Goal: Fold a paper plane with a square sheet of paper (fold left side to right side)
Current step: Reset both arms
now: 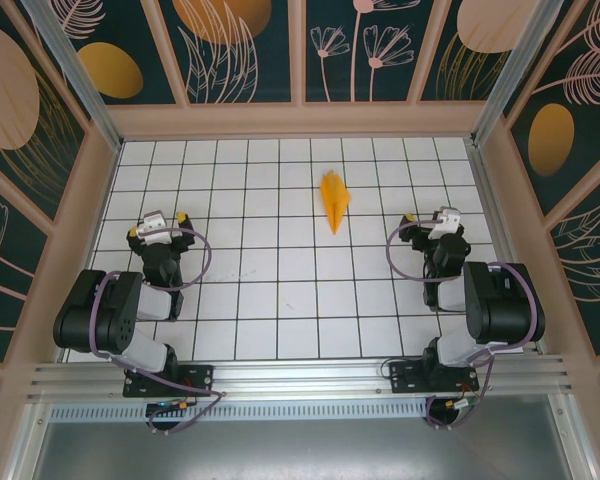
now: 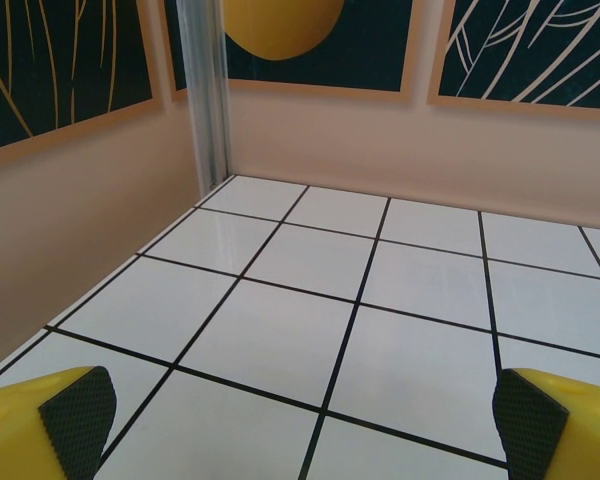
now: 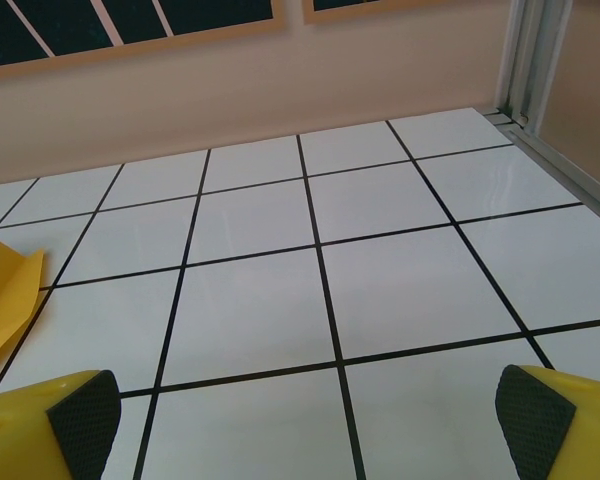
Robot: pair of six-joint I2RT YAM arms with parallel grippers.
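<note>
Paper plane (image 1: 334, 200) flat on tiled table (image 1: 280, 300), patterned walls (image 1: 250, 50) around.

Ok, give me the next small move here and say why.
Probably none beyond leaving both arms parked. The paper plane already lies as a narrow pointed dart on the table, and the left fingers and right fingers sit open and empty, well apart from it. The folding looks finished, so nothing seems left to grasp.
</note>
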